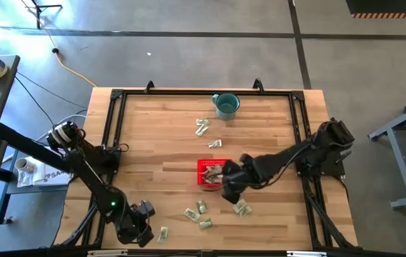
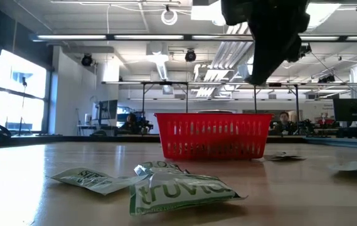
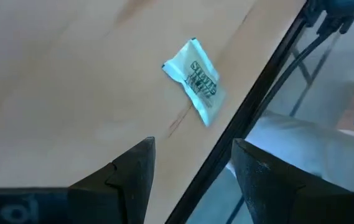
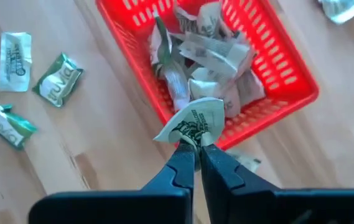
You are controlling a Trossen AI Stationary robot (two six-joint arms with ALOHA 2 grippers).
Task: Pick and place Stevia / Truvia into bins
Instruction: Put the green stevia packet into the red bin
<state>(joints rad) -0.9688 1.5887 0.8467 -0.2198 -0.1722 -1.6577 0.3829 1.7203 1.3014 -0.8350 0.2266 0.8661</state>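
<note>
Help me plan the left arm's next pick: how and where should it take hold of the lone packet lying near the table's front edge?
The packet lies flat on the wood beside the table's black edge rail, apart from the others. Probably best to come straight down from above with the open left gripper and pinch it across its narrow width at the middle. The fingers should straddle its long sides and stay off the rail.

The table [image 1: 160, 160] is looking like pale butcher-block wood, smooth with a soft sheen. The red basket [image 4: 288, 68] is showing up as glossy perforated plastic. The packets [image 4: 195, 121] are reading as crinkly matt paper, and the right gripper [image 4: 196, 149] fingers are looking like matt dark plastic.
</note>
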